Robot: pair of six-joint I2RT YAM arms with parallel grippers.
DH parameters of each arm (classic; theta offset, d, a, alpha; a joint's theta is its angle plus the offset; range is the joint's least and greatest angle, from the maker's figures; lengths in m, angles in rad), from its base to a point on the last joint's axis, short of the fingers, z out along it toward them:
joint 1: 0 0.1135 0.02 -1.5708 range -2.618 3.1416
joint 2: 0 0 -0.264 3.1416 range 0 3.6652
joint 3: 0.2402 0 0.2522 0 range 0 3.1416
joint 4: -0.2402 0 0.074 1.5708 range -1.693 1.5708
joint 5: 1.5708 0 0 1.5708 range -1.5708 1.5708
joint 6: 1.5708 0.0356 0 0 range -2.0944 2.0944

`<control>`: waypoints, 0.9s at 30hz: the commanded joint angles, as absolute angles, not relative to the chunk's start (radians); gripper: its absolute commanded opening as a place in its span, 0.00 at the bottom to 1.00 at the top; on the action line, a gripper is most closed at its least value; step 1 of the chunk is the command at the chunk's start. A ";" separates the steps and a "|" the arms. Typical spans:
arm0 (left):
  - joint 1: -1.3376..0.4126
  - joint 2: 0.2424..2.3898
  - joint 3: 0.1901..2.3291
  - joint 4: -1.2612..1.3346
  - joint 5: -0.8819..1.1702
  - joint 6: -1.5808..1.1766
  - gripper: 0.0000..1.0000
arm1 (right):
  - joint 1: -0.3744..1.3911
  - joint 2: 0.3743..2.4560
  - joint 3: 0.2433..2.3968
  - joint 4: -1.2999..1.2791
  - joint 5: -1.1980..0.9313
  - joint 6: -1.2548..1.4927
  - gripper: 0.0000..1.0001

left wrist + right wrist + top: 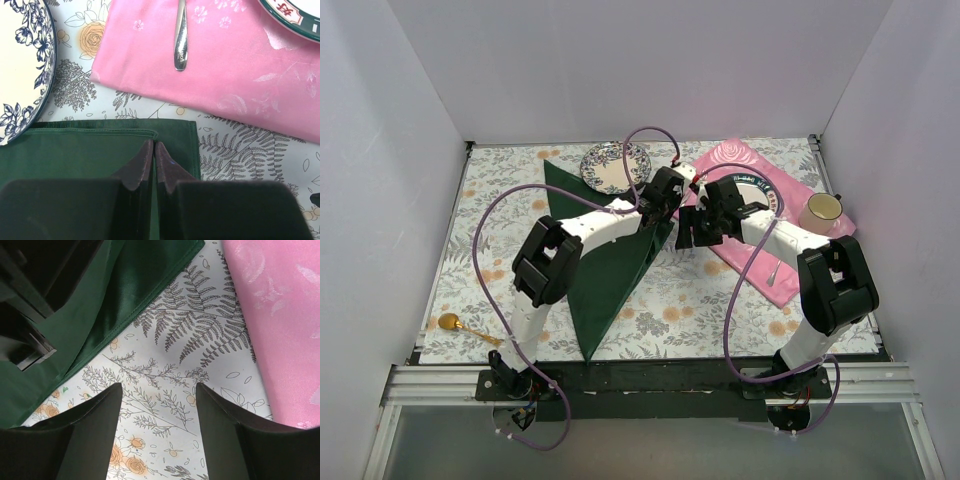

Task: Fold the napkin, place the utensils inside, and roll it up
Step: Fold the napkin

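Observation:
The dark green napkin [605, 265] lies folded into a long triangle on the floral tablecloth. Its right corner [180, 135] is at my left gripper [154, 144]. That gripper [668, 212] is shut, and a sliver of green cloth shows between its fingers at the edge of the napkin's upper layer. My right gripper [159, 387] stands open just right of that corner [686, 240], over bare tablecloth with nothing between its fingers. A gold spoon [450, 322] lies far off at the table's near left edge. No other gold utensils show.
A blue-flowered plate [615, 167] sits behind the napkin. The pink rose placemat [790, 255] lies to the right. On it are a green-rimmed plate [767, 185], a cup [820, 210] and silver cutlery [181, 45]. White walls enclose the table.

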State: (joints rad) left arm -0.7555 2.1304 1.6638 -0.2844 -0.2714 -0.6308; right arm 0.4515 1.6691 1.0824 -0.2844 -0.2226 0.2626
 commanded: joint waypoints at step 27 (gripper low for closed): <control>-0.770 2.181 1.681 -0.295 -0.209 -0.644 0.00 | 0.413 1.649 1.045 -0.264 -0.216 0.267 0.68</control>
